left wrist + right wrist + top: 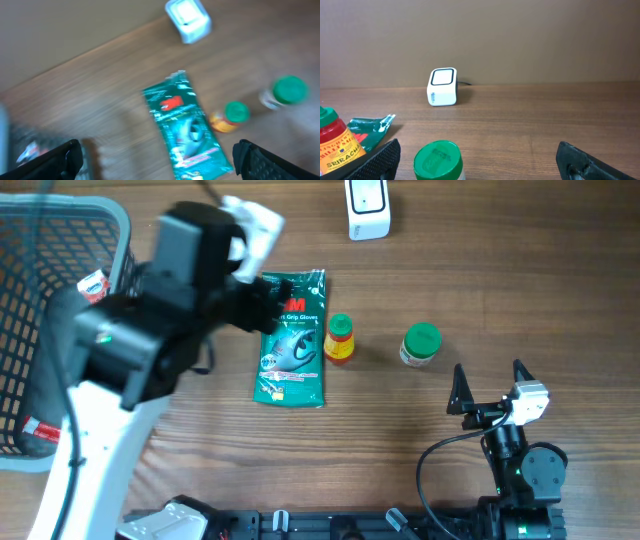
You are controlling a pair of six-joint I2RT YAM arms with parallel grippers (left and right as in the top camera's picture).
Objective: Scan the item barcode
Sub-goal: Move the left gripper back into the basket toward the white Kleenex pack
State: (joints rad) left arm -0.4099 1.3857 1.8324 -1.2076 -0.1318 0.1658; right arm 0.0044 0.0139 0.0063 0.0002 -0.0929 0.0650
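Note:
A green glove package [292, 340] lies flat mid-table, with a small sriracha bottle [340, 338] to its right and a green-lidded jar [421, 345] further right. The white barcode scanner [368, 208] stands at the table's far edge. My left arm [190, 270] hangs above the package's left side. In the blurred left wrist view, my left gripper [157, 157] is open wide and empty above the package [187, 127]. My right gripper [489, 380] stands open and empty near the front edge, just short of the jar [438, 160], facing the scanner [442, 87].
A grey wire basket [120, 225] fills the left side of the table and holds a few items. The right arm's base and cable [520, 470] sit at the front right. Bare wood lies between the jar and the scanner.

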